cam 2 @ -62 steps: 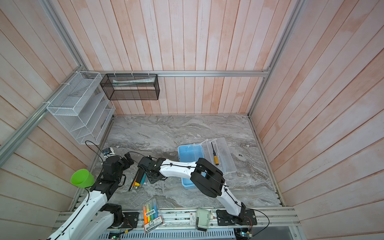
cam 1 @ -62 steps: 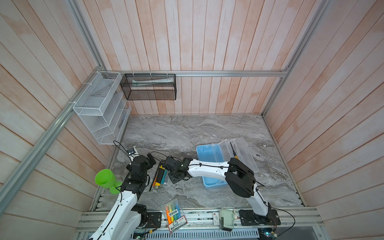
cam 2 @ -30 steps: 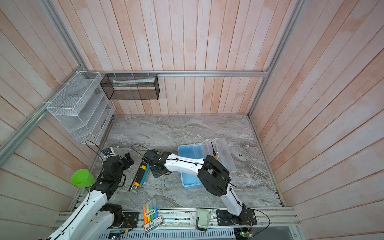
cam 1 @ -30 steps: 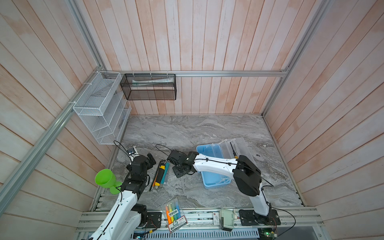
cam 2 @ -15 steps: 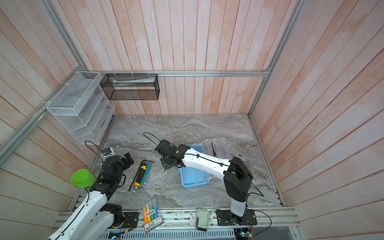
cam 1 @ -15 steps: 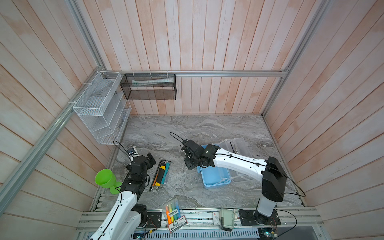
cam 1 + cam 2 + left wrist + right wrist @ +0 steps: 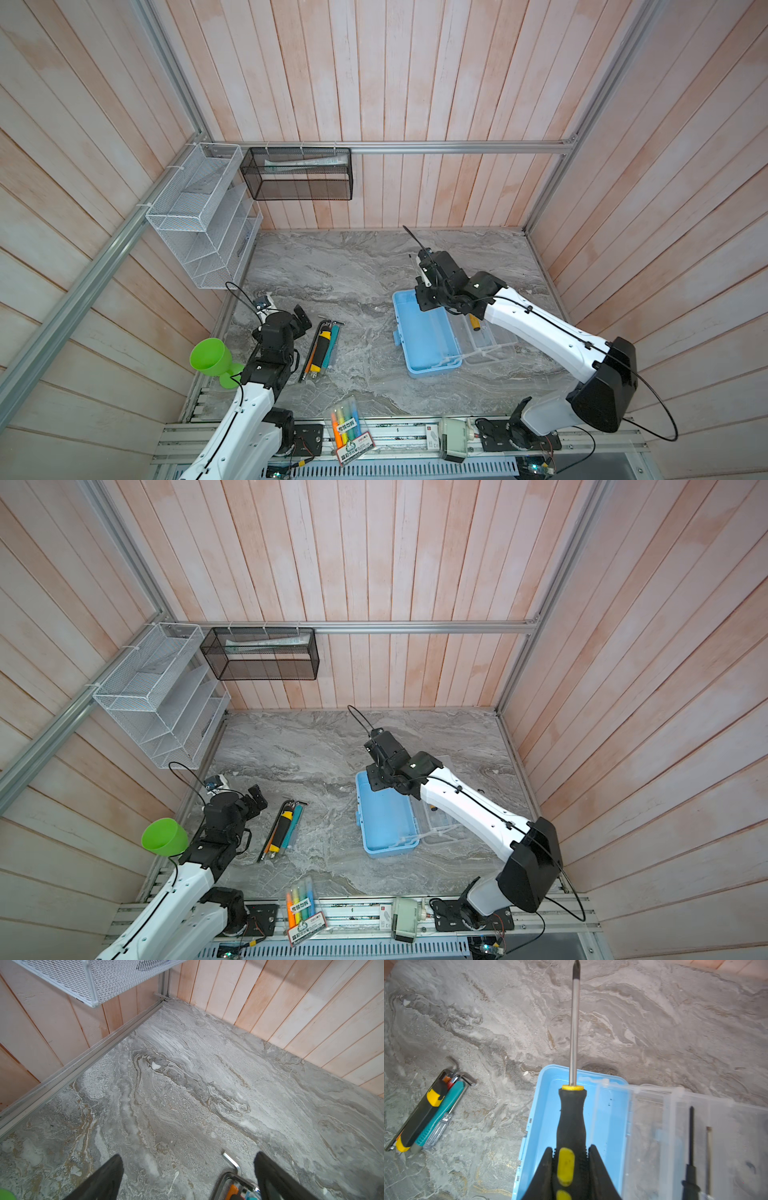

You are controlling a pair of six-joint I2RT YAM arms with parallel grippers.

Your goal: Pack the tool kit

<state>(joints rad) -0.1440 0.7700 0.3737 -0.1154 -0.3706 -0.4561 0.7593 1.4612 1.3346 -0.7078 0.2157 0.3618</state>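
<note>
Your right gripper (image 7: 569,1155) pinches the black-and-yellow screwdriver (image 7: 572,1118) by its handle above the far end of the open light-blue case (image 7: 428,345). The steel shaft reaches past the case's rim, out over the marble tabletop (image 7: 340,266). The clear lid (image 7: 720,1126) lies folded open beside the blue base, with another screwdriver (image 7: 691,1136) lying on it. Your left gripper (image 7: 188,1156) rests low with its jaws spread wide and empty, just beside the loose bundle of tools (image 7: 324,349), which includes hex keys, a teal driver and a second yellow-and-black handle, all well apart from the case. To set this one down well, you would likely want to draw the wrist back along the case's length until the tip sits inside the far wall. Keep the shaft parallel to the long sides and bring it low over the blue base, not the lid. Only then part the fingers, so it settles flat instead of bouncing or hanging on the rim.
</note>
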